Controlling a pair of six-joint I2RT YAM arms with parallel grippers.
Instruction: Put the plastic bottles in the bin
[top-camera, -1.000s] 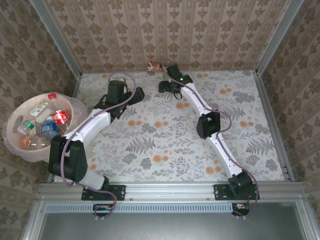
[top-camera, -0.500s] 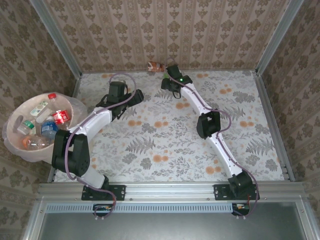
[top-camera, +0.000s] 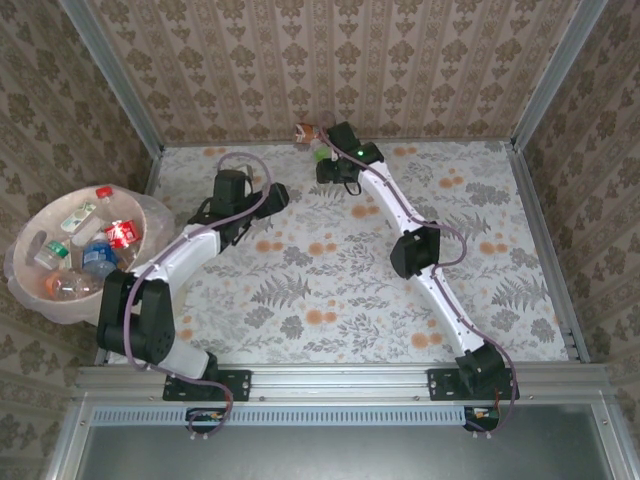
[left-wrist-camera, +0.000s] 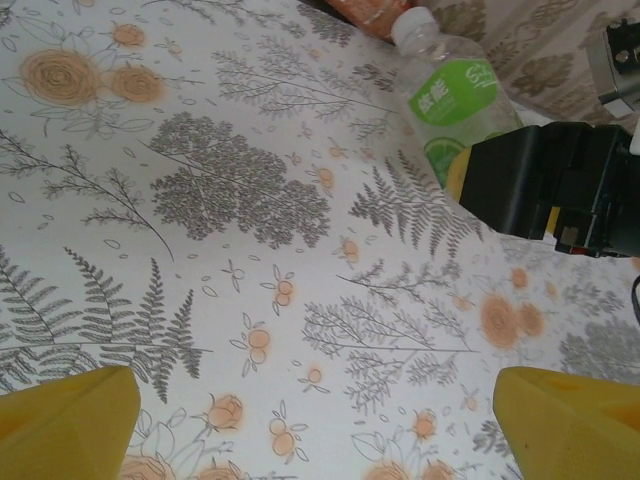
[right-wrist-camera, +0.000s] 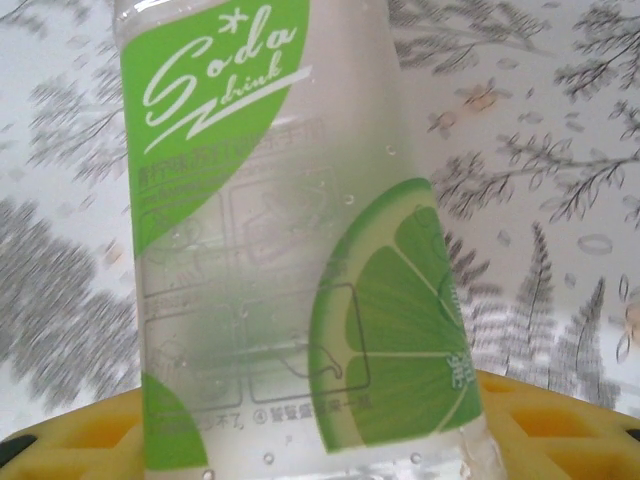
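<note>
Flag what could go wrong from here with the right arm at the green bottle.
1. The right gripper flanks the green-label bottle near one end; whether it has clamped is unclear, so the bottle may slip or swing on lifting.
2. The orange-label bottle lies close beside it and could get knocked.
3. The bin sits far left with the left arm between; the carry might clip that arm.

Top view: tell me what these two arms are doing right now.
The right gripper is at the far edge of the table, fingers either side of a green-label soda bottle; whether it has clamped is unclear. The left gripper hangs open and empty over the table. An orange-label bottle lies by the far wall; the bin at left holds several bottles.
</note>
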